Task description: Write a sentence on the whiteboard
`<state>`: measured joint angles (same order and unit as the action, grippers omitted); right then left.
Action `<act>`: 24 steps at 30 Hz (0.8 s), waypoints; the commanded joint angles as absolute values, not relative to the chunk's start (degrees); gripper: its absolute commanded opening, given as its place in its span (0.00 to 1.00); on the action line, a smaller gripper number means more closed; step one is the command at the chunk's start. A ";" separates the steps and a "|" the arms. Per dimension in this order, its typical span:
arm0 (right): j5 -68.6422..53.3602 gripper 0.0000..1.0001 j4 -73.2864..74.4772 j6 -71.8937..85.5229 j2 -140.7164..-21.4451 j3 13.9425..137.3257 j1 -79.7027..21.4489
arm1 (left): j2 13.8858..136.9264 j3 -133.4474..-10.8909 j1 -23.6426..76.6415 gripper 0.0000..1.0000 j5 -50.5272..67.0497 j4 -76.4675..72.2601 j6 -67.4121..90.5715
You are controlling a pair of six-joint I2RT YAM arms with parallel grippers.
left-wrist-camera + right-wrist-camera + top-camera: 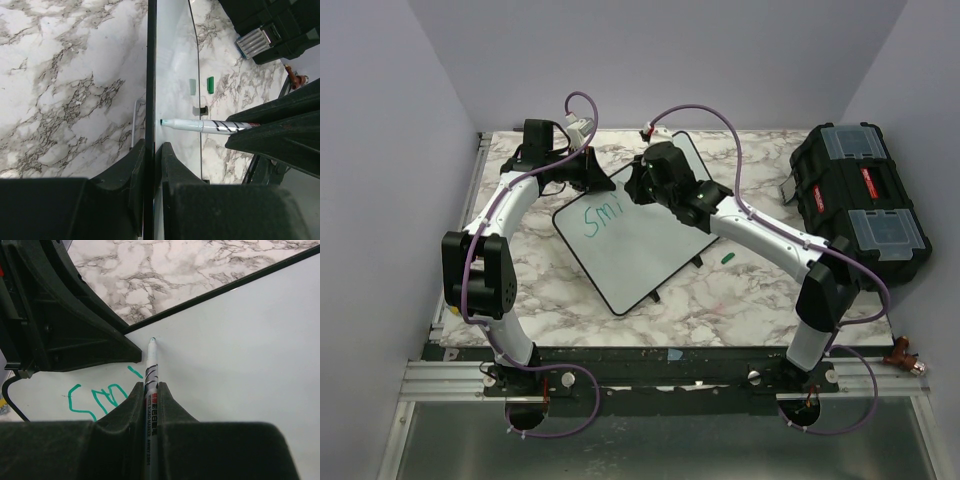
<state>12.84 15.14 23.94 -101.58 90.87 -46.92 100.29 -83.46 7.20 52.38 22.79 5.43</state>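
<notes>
The whiteboard (638, 255) lies at an angle on the marble table. Green letters reading "Smi" (603, 218) begin the sentence near its far left corner; the same letters (95, 399) show in the right wrist view. My left gripper (152, 150) is shut on the whiteboard's black frame edge (151, 75). My right gripper (150, 387) is shut on a white marker (151, 367) with a green tip. The tip rests on or just off the board (240, 340), right of the last stroke. In the left wrist view, the marker (210, 126) points at the board face.
A green marker cap (726, 257) lies on the table right of the board. A black toolbox (860, 205) with clear lid compartments stands at the right edge. Purple cables loop over both arms. Walls close the table in on the left, back and right.
</notes>
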 commanded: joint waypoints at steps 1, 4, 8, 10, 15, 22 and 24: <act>10.78 0.01 16.33 23.99 -102.49 89.99 -46.67 | 98.52 -84.04 8.10 0.00 49.20 21.75 0.26; 10.24 0.01 16.33 24.21 -101.93 88.09 -46.69 | 98.59 -84.11 8.09 0.00 49.11 21.84 0.26; 9.67 0.01 16.28 24.42 -100.93 85.56 -46.67 | 98.59 -84.11 8.09 0.00 49.06 21.80 0.26; 9.45 0.01 16.28 24.65 -100.11 84.08 -46.69 | 98.64 -84.20 8.16 0.00 49.05 21.82 0.26; 8.79 0.01 16.26 25.03 -98.03 80.60 -46.69 | 98.76 -84.33 8.17 0.00 48.95 21.93 0.26; 7.99 0.01 16.37 25.74 -96.00 77.32 -46.67 | 98.76 -84.37 8.26 0.00 48.94 21.93 0.26; 8.21 0.01 16.35 25.90 -95.59 76.59 -46.67 | 98.82 -84.37 8.31 0.00 48.78 21.99 0.26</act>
<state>9.50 13.39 25.34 -95.77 79.20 -46.81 100.29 -83.46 7.20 51.64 23.88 5.41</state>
